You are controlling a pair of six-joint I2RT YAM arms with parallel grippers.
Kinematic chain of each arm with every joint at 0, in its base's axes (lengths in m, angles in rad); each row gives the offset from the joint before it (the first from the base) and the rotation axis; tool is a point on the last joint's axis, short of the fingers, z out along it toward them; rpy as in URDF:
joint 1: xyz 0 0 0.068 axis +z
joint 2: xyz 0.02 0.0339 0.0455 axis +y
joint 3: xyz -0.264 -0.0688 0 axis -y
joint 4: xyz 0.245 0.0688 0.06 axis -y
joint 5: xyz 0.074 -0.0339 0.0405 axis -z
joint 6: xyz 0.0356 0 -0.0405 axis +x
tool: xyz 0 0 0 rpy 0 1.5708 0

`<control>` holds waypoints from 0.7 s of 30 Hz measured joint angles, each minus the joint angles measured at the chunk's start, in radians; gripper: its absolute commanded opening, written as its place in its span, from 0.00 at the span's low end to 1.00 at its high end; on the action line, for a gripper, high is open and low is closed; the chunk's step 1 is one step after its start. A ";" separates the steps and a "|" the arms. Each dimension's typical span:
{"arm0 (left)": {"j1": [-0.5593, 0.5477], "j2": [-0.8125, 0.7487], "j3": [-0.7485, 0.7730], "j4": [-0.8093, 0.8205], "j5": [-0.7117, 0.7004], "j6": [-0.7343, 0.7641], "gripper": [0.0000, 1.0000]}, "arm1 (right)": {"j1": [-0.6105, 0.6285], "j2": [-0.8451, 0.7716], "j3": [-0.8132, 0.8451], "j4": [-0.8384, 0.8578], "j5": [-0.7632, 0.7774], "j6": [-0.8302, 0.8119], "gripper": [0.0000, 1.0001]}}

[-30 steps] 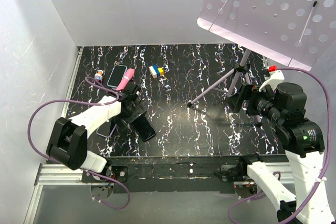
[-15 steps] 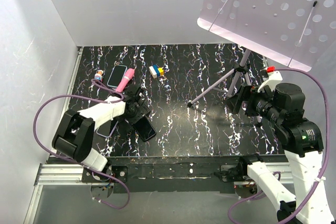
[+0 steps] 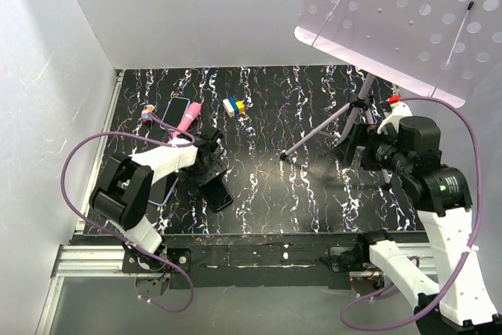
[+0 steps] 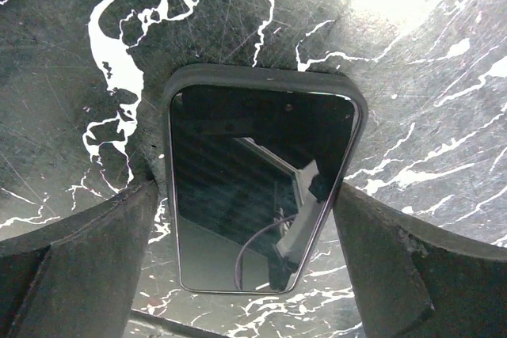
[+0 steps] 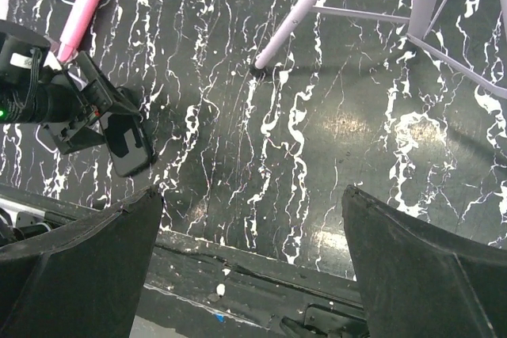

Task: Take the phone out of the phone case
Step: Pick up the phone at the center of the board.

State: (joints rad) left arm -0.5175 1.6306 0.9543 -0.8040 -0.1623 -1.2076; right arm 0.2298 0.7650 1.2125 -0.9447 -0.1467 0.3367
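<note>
Your left hand (image 3: 207, 164) hangs right over the phone (image 4: 255, 195), which lies screen-up in its dark case (image 4: 265, 75) at the near left of the table (image 3: 314, 194). Its fingers (image 4: 87, 259) are spread along the case's long sides; I cannot tell if they touch. The phone's long axis runs between them, slanting near-right. Your right hand (image 3: 351, 151), spread and empty, is well apart on the right, so the left is nearer

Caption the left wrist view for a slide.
Left hand straddles the phone, screen up in its phone case on the black marbled table.
</note>
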 measured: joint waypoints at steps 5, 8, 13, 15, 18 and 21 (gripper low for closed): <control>-0.049 0.023 0.023 -0.027 -0.068 0.001 0.37 | 0.000 0.049 -0.001 -0.004 0.005 0.014 1.00; -0.080 0.021 0.023 -0.025 -0.114 0.006 0.10 | 0.000 0.056 -0.006 -0.004 -0.004 0.015 1.00; -0.088 -0.006 -0.010 0.029 -0.115 0.085 0.00 | 0.006 0.057 -0.061 0.029 -0.061 0.022 1.00; -0.092 -0.036 -0.041 0.066 -0.111 0.122 0.00 | 0.037 0.066 -0.123 0.067 -0.126 0.037 1.00; -0.105 -0.110 -0.105 0.134 -0.090 0.162 0.00 | 0.110 0.110 -0.203 0.121 -0.179 0.064 1.00; -0.113 -0.180 -0.154 0.184 -0.026 0.159 0.00 | 0.186 0.163 -0.296 0.208 -0.222 0.109 1.00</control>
State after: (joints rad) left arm -0.6300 1.4506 0.8001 -0.6201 -0.1883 -1.0485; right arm 0.4160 0.9283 0.9165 -0.7372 -0.3691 0.4454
